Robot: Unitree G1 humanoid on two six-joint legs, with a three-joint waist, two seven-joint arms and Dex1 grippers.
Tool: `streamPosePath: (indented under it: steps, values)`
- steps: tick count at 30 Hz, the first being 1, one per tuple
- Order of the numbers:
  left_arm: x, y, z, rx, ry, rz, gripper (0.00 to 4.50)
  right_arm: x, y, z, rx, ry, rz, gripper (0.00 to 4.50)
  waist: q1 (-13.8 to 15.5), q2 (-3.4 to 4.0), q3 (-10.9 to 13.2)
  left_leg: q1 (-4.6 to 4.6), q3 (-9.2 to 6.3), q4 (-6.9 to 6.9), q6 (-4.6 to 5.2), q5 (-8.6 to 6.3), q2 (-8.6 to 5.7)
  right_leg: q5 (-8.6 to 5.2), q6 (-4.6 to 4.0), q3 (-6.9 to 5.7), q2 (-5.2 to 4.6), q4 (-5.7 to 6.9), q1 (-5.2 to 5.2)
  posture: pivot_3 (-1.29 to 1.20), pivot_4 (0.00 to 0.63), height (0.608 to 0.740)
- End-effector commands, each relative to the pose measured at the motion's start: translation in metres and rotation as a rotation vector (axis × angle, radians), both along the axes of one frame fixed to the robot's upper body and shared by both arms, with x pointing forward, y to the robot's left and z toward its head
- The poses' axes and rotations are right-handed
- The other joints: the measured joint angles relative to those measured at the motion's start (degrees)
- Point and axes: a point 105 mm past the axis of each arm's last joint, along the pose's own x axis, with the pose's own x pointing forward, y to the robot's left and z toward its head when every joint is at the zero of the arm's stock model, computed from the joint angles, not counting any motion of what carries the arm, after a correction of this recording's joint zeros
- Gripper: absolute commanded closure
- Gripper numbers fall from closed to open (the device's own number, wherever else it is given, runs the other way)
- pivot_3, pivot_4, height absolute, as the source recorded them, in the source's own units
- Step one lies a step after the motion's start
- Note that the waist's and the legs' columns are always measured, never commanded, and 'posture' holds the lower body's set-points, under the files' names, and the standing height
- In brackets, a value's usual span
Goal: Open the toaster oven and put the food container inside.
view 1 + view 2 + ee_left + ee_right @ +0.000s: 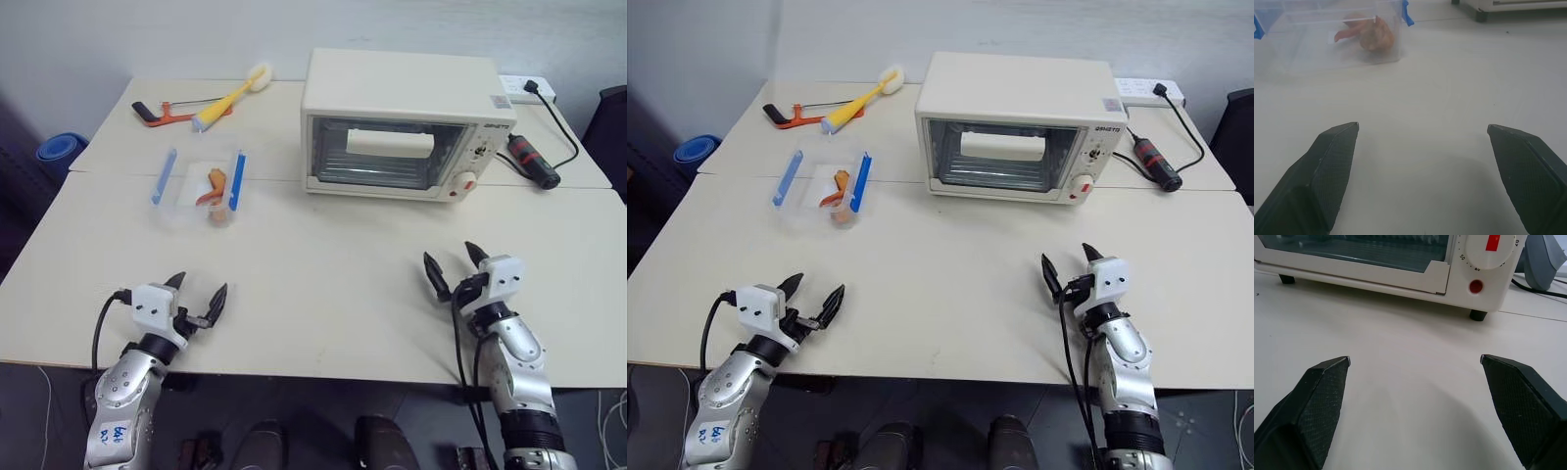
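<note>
Left pincer (200, 290) spread wide, level, right pincer (454, 264) spread, level

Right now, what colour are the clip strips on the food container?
Blue, on both long sides of the clear food container; the left eye view shows it best.

The wide cream tabletop (323, 284) lies bare across the middle and lower frame, open to both wide-spread black-fingered grippers, left (199, 297) and right (453, 267). The boxy cream-white toaster oven (407, 122), glass door shut, blocks the upper centre-right. The small clear plastic food container with blue clips (201, 186) sits upper left, well apart from the oven. Behind it lie a yellow-handled brush (230, 96) and a red-handled tool (162, 113); a black cable and cylinder (534, 157) crowd the oven's right.
</note>
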Motion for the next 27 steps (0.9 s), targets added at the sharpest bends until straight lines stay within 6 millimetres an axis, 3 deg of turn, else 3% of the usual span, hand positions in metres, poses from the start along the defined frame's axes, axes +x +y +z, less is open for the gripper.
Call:
streamPosePath:
  steps: [1, 3, 5, 9, 17, 22, 27]
  values:
    - [-0.001, -0.001, 0.012, 0.015, -0.035, -0.007, 0.00, -0.003, -0.001, 0.011, 0.019, -0.036, 0.014, 0.03, 0.00, 0.00, 0.00, 0.00, 0.00, 0.00, 0.00, 0.00, 0.00, 0.00, 0.00, 0.00, 0.00, 0.00, 0.00, 0.00, 0.150, 0.740]
    - [-0.001, -0.003, 0.023, -0.035, -0.052, -0.057, 0.00, -0.004, 0.002, 0.021, 0.032, -0.058, 0.052, 0.03, 0.02, 0.00, 0.00, 0.00, 0.00, 0.00, 0.00, 0.00, 0.00, 0.00, 0.00, 0.00, 0.00, 0.00, 0.00, 0.00, 0.150, 0.740]
    - [-0.012, -0.020, 0.044, -0.113, -0.079, -0.302, 0.00, -0.009, 0.006, 0.039, 0.034, -0.082, 0.129, 0.03, 0.04, -0.01, 0.03, -0.01, 0.00, 0.00, 0.00, 0.00, 0.00, 0.00, 0.00, 0.00, 0.00, 0.00, 0.00, 0.00, 0.150, 0.740]
    - [-0.015, -0.015, 0.075, 0.015, -0.058, -0.532, 0.00, -0.017, 0.016, 0.078, -0.013, -0.070, 0.340, 0.03, 0.04, 0.16, 0.13, -0.08, -0.03, 0.03, 0.00, 0.00, 0.02, 0.00, -0.01, -0.02, 0.00, -0.02, -0.04, 0.00, 0.150, 0.740]
    - [0.000, -0.030, 0.127, -0.061, -0.126, -0.749, 0.00, 0.014, 0.029, 0.125, -0.096, -0.070, 0.500, 0.03, -0.24, 0.13, 0.15, -0.03, -0.01, -0.04, 0.01, -0.01, 0.02, 0.01, -0.02, -0.04, 0.01, -0.03, -0.03, 0.00, 0.150, 0.740]
    - [0.012, -0.045, 0.135, -0.108, -0.170, -0.747, 0.00, 0.045, 0.035, 0.143, -0.098, -0.122, 0.463, 0.03, -0.62, 0.12, 0.15, -0.05, -0.02, -0.01, 0.01, 0.00, 0.02, 0.01, -0.02, -0.07, 0.01, -0.03, -0.04, 0.00, 0.150, 0.740]
    - [0.012, -0.051, 0.124, -0.097, -0.147, -0.741, 0.00, 0.054, 0.061, 0.152, -0.111, -0.163, 0.552, 0.03, -1.55, 0.07, 0.18, -0.11, -0.13, -0.02, 0.00, 0.00, 0.02, 0.01, -0.01, -0.22, 0.01, -0.04, -0.05, 0.00, 0.150, 0.740]
